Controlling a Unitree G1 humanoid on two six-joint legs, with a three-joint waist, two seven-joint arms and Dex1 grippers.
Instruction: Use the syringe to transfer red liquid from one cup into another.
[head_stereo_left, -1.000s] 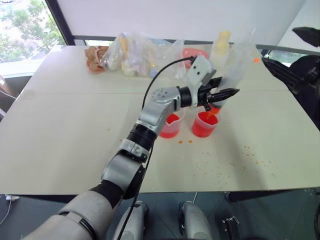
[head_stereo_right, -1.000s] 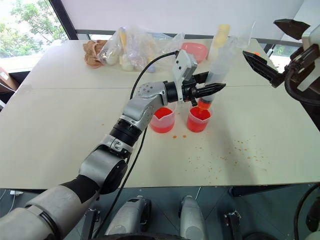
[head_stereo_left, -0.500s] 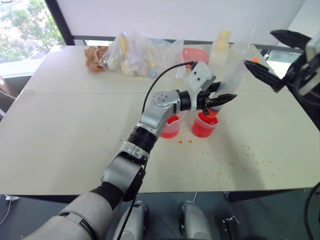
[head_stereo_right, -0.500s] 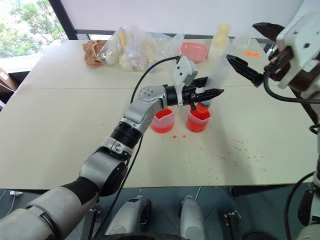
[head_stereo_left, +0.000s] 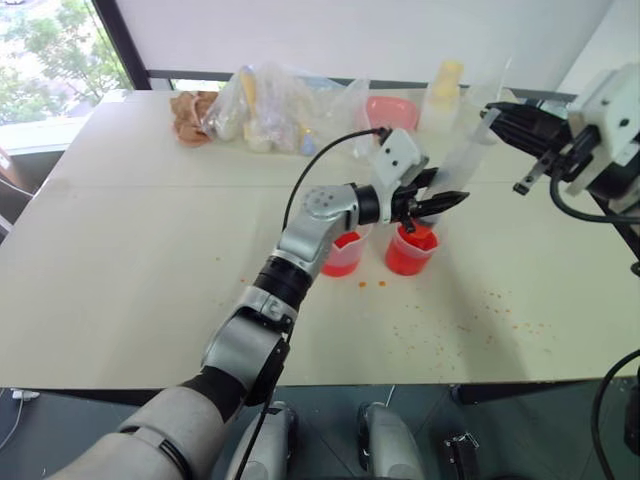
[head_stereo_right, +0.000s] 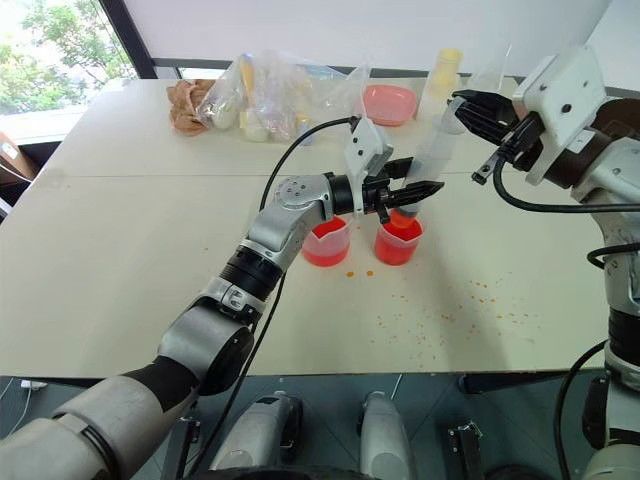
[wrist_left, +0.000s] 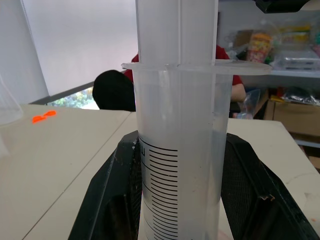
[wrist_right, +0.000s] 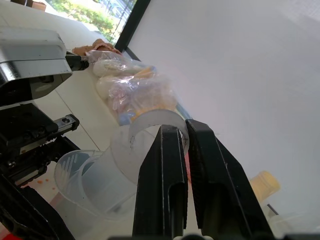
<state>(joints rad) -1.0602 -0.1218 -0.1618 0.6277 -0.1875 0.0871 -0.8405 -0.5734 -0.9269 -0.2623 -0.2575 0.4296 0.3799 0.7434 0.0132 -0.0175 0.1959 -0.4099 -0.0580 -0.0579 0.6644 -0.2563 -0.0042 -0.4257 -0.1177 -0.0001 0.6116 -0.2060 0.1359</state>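
Observation:
The clear syringe (head_stereo_left: 462, 155) stands tilted over the table, its orange tip low at the mouth of the right-hand clear cup (head_stereo_left: 410, 252). That cup holds red liquid (head_stereo_left: 413, 240), and so does a second clear cup (head_stereo_left: 343, 254) just to its left. I cannot tell which cup has the spout. My left gripper (head_stereo_left: 440, 200) is shut on the syringe's barrel (wrist_left: 180, 190), a black finger (wrist_left: 115, 190) on each side. My right gripper (head_stereo_right: 462, 105) has its fingers (wrist_right: 162, 170) shut at the rim of the plunger's top disc (wrist_right: 145, 121).
Clear plastic bags (head_stereo_left: 270, 105) of items, a pink dish (head_stereo_left: 390, 108) and a yellow-capped bottle (head_stereo_left: 442, 88) line the table's far side. Red drops (head_stereo_left: 470, 315) speckle the table right of the cups. A person (wrist_left: 115, 92) sits beyond the table.
My right gripper came in from the right edge toward the syringe's top, and its open fingers have shut there. The left gripper and syringe stayed put.

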